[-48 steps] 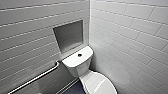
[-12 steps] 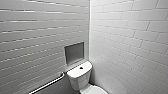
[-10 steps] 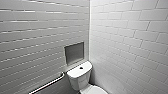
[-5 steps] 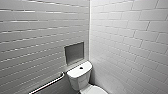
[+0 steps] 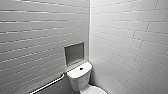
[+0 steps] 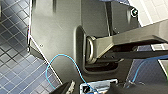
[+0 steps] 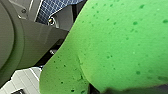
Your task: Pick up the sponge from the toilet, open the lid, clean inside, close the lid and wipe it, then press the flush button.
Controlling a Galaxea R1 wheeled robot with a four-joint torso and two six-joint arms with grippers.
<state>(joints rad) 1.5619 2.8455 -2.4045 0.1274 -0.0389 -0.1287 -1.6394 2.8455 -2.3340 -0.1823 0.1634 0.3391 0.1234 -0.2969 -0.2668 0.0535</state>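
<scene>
Sponge [image 7: 120, 42] bright green, close against my right wrist camera, right jaws holding it, off the toilet [image 5: 81, 80] in the tiled corner, flush button [image 5: 81, 68] dark on its cistern top, grey niche [image 5: 74, 53] above the toilet, grab rail [image 5: 50, 84] beside it, left jaws I cannot tell.

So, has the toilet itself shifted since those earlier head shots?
No. The toilet sits just below the wall niche, same as before; the whole head view shifted, so the camera moved, not the toilet.
</scene>
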